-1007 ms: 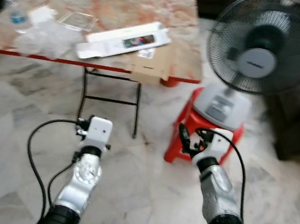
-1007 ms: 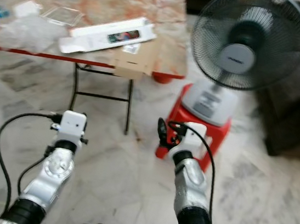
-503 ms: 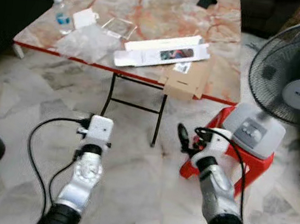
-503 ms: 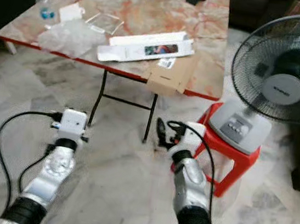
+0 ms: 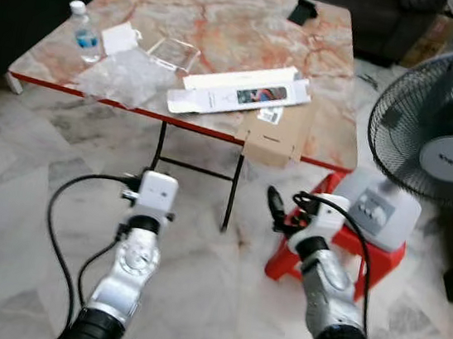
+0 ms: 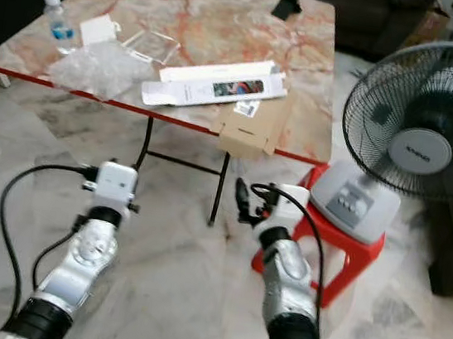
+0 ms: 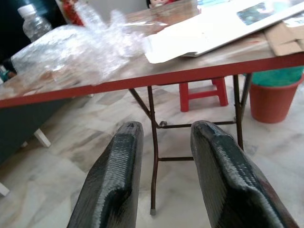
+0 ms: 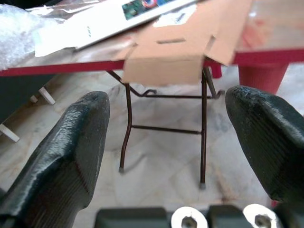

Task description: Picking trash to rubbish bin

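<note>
On the table (image 5: 229, 19), crumpled plastic (image 5: 117, 78) lies beyond both open jaws.

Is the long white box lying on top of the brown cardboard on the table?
Touching: the left eye view shows the long white box overlapping the brown cardboard's far end, no gap.
</note>
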### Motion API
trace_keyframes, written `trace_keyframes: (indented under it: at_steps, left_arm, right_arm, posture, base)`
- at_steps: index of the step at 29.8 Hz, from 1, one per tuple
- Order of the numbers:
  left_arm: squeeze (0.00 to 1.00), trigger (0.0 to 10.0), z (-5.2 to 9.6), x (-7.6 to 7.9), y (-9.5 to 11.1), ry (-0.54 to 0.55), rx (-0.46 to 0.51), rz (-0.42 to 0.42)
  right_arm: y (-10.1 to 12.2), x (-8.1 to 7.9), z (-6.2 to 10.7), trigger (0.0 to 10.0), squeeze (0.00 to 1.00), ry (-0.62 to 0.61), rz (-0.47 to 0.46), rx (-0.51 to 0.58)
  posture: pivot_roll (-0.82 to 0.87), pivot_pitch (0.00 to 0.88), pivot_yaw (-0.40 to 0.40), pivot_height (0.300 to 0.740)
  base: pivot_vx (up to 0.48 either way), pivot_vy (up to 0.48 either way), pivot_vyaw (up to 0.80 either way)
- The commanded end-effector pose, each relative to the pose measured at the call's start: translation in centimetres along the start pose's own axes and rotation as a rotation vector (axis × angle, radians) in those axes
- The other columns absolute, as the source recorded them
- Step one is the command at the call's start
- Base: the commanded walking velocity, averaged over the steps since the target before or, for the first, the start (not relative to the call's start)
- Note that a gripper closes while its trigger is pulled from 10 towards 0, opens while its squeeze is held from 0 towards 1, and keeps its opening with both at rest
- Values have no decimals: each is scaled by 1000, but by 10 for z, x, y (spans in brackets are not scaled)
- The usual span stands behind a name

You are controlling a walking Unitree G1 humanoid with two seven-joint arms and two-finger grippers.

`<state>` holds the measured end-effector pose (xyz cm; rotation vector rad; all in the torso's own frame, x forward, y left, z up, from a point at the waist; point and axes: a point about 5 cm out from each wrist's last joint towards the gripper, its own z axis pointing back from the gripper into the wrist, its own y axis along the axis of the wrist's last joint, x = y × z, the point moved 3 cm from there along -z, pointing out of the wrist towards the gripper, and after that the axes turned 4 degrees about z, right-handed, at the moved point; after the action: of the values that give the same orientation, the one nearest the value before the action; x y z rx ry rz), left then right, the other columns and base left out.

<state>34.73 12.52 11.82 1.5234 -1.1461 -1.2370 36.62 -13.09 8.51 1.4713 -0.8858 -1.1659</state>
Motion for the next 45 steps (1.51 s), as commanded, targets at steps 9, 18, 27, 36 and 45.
trace_keyframes:
  at_steps: [9,18,27,36,45]
  left_arm:
    - [0,10000,1,-2,-1,8,-1,-3]
    - [0,10000,0,0,1,1,7,-5]
    - [0,10000,0,1,2,3,11,-1]
    - [0,10000,-1,1,5,-2,20,-1]
    - [0,10000,-1,3,5,-11,24,1]
  right_arm:
    - [4,-5,-3,10000,0,14,-2,14]
    - [5,-5,-2,10000,0,12,2,18]
    - [9,-7,-5,10000,0,17,-32,32]
    - [13,-14,-9,10000,0,36,-35,50]
    - [16,-20,-11,10000,0,63,-85,65]
  posture:
    - [30,132,-83,740]
    - [26,130,-84,740]
    - [31,126,-87,740]
    - [38,109,-83,740]
    - [40,98,-78,740]
  base:
    - [256,0,800]
    - [257,0,708]
    - [259,0,46]
    - [257,0,0]
    - [256,0,-356]
